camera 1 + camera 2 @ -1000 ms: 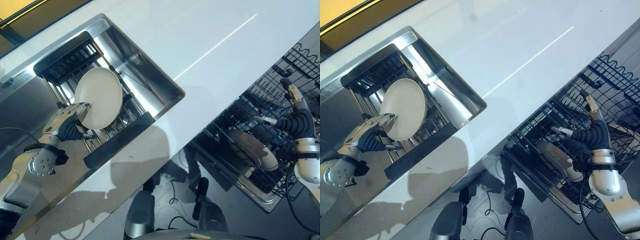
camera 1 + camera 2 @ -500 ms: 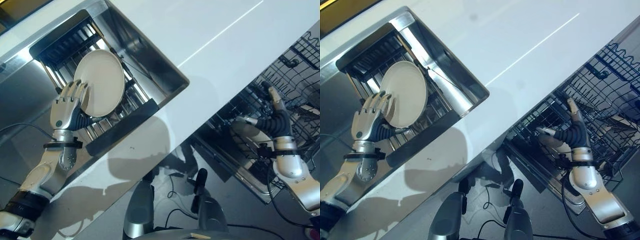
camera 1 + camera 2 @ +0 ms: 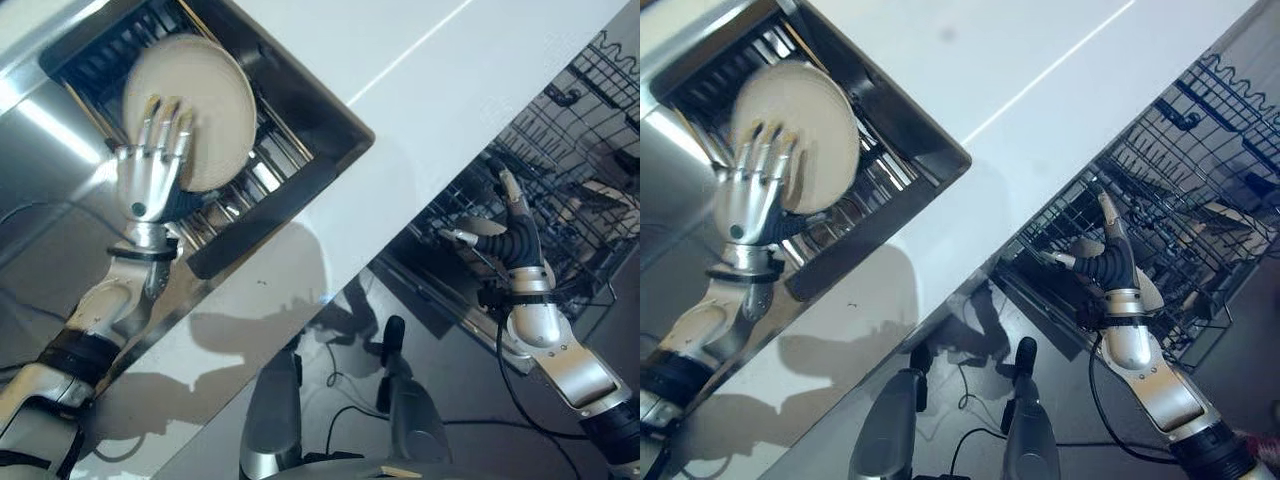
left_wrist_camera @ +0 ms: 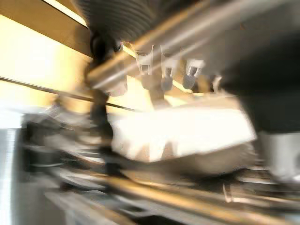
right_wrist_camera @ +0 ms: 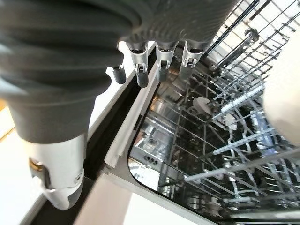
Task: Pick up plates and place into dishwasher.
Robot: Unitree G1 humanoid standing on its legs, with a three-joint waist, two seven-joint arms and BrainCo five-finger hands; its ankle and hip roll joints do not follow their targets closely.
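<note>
A broad white countertop (image 3: 400,90), smooth and matte, runs diagonally across the scene with one thin pale seam along it. Set into it is a rectangular stainless sink (image 3: 300,75) with shiny, reflective walls, and inside that sits a dark drying rack (image 3: 250,170) of straight metal bars. Below the counter edge, a dishwasher rack (image 3: 1200,180) of dark wire grid is pulled out, its prongs standing in rows; a pale rounded plate in the rack (image 3: 1145,290) shows partly behind the right hand. A round cream plate (image 3: 205,110), matte and shallow, lies nearly flat on top of the drying rack. The left hand (image 3: 150,175) hovers just over the plate's face, fingers straight and spread over its lower part, not curled around the rim; the hand is open, neither pressing nor clasping. The right hand (image 3: 1102,255) hovers at the near edge of the dishwasher rack, fingers extended upward and thumb stuck out sideways, relaxed and holding nothing. In the right wrist view its fingers hang straight above the wire grid.
</note>
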